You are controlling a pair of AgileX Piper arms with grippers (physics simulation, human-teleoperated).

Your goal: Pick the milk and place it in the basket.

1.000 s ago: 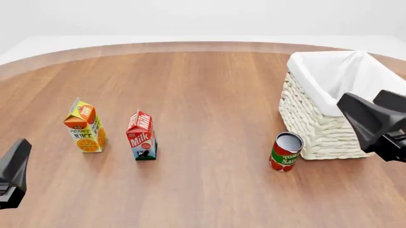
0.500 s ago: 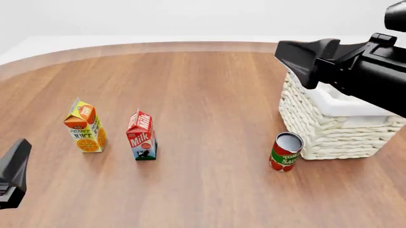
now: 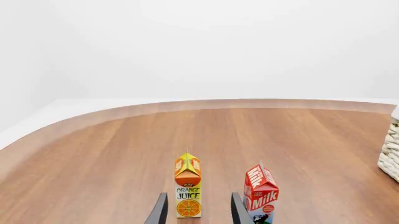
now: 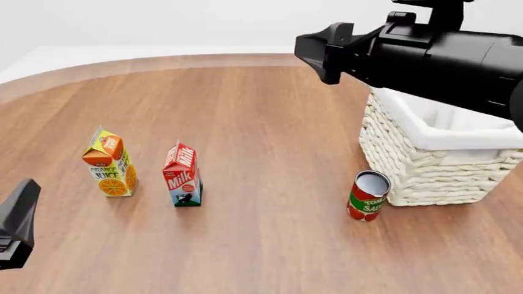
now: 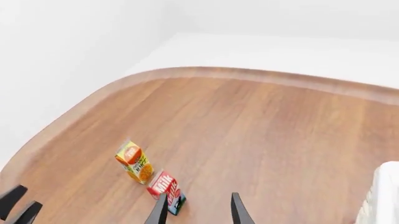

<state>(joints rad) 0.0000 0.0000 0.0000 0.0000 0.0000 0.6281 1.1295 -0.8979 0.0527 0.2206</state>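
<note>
The milk (image 4: 182,174), a red gable-top carton with a blue-white base, stands upright on the table left of centre; it also shows in the left wrist view (image 3: 260,193) and the right wrist view (image 5: 166,189). The basket (image 4: 421,168), cream wicker with a white liner, stands at the right; its edge shows in the left wrist view (image 3: 391,154). My left gripper (image 4: 21,214) is open and empty, low at the near left, apart from the milk. My right gripper (image 4: 319,52) is open and empty, raised high beside the basket's far left corner.
An orange juice carton (image 4: 109,163) stands just left of the milk. A red tomato can (image 4: 368,196) stands against the basket's near left corner. The wooden table's curved far edge (image 4: 204,59) runs across the back.
My right arm has risen from beside the basket and swung left and forward, now high over the table. The left arm and all objects have not moved.
</note>
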